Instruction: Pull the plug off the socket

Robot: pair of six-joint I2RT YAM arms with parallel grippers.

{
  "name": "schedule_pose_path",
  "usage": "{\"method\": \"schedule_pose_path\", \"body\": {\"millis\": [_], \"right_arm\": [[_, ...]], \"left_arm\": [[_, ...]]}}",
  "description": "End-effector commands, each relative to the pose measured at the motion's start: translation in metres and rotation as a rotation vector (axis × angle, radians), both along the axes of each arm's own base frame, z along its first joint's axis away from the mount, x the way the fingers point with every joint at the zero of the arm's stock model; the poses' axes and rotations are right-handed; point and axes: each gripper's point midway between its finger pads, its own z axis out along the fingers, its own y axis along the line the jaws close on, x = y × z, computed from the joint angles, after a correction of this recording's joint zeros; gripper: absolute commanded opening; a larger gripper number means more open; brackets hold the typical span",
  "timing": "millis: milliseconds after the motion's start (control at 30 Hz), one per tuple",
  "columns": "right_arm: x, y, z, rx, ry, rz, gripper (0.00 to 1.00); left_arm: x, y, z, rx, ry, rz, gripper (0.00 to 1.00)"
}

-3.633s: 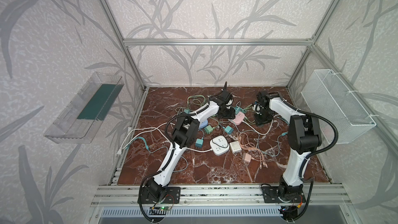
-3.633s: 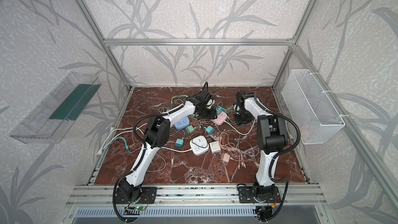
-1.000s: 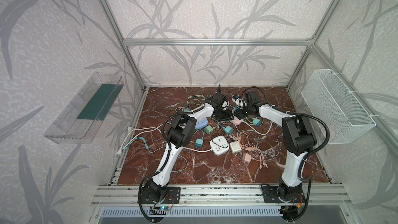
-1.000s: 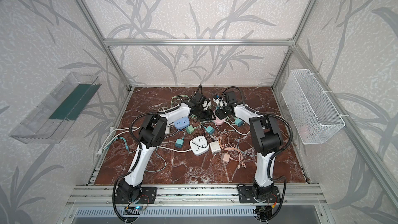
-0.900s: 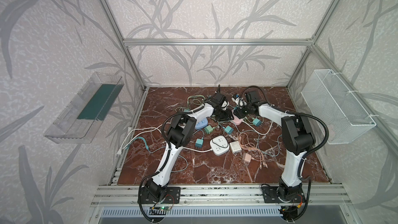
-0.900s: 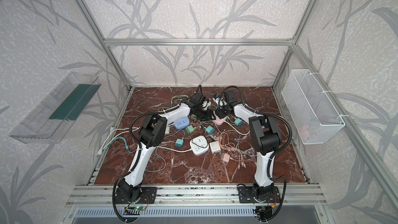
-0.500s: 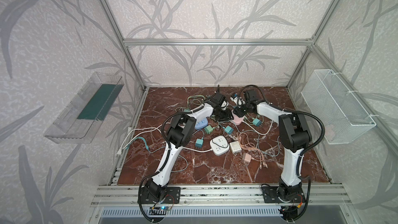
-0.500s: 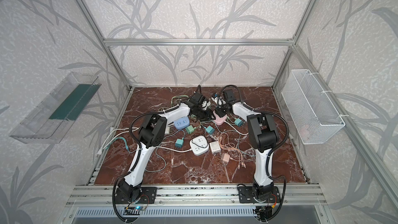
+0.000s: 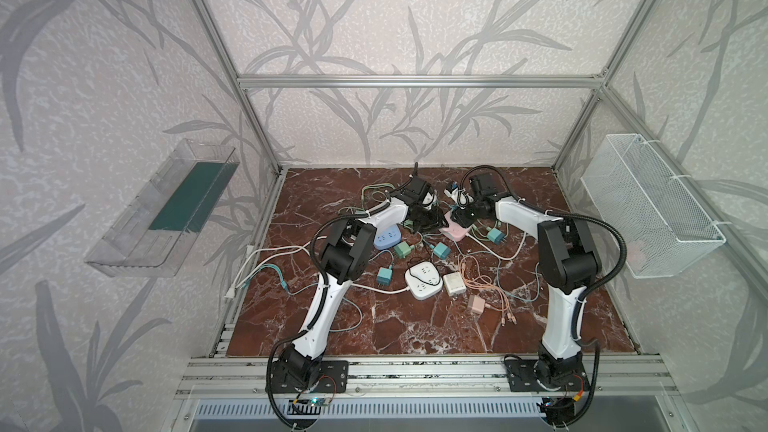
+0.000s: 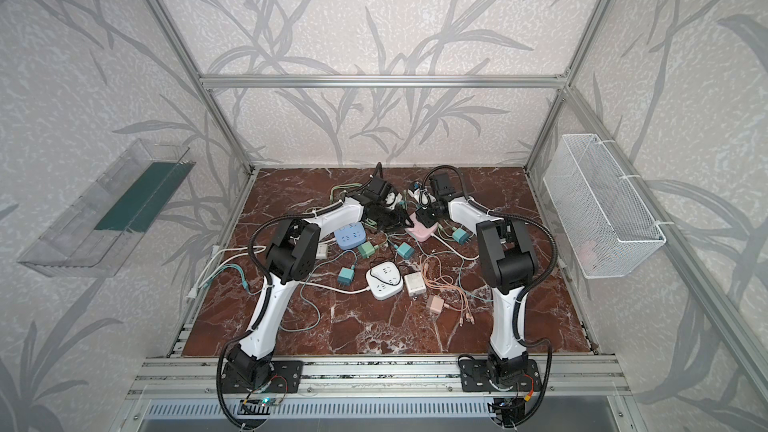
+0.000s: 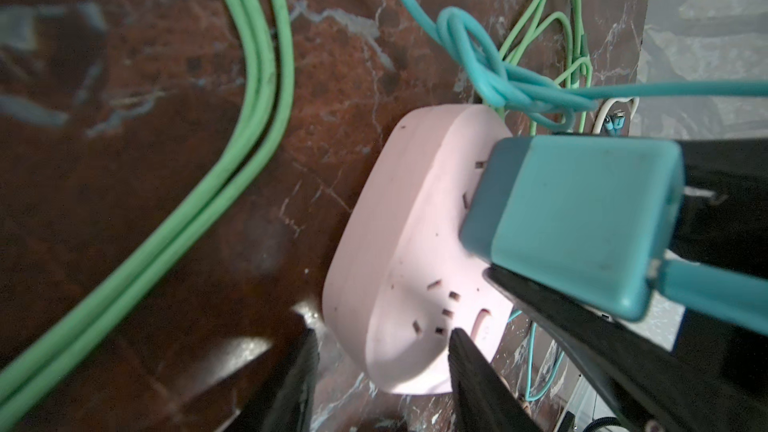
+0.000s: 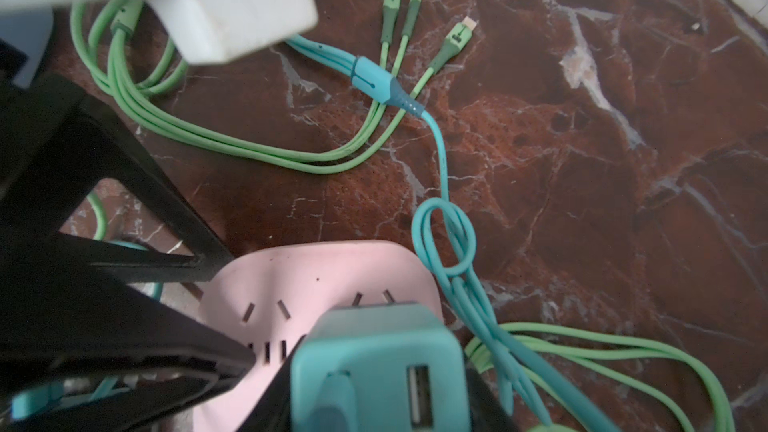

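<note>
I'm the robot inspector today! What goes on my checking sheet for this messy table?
surface: red marble tabletop, strewn with wires.
job's things: teal plug sits in the pink socket, not out yet.
clutter: blue socket, white socket, white cube charger, pink charger, loose teal plugs.
grippers: right gripper pinches the teal plug; left gripper straddles the pink socket's end, grip unclear.
cables: green cables, looped teal cable, white cable.
surroundings: clear tray on one wall, wire basket on the opposite wall.
</note>
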Motion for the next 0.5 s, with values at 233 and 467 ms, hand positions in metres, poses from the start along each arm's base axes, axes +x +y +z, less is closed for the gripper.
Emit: {"method": "schedule_pose_path", "body": {"millis": [233, 467], "right_arm": [[-0.004, 0.01, 0.008, 0.029, -0.002, 0.021, 0.27], [-0.008, 0.026, 0.028, 0.075, -0.07, 0.038, 0.21]], "left_arm": [[-0.004, 0.012, -0.035, 0.085, 0.068, 0.032, 0.53], [-0.007, 0.013, -0.045, 0.12, 0.091, 0.03, 0.53]]}}
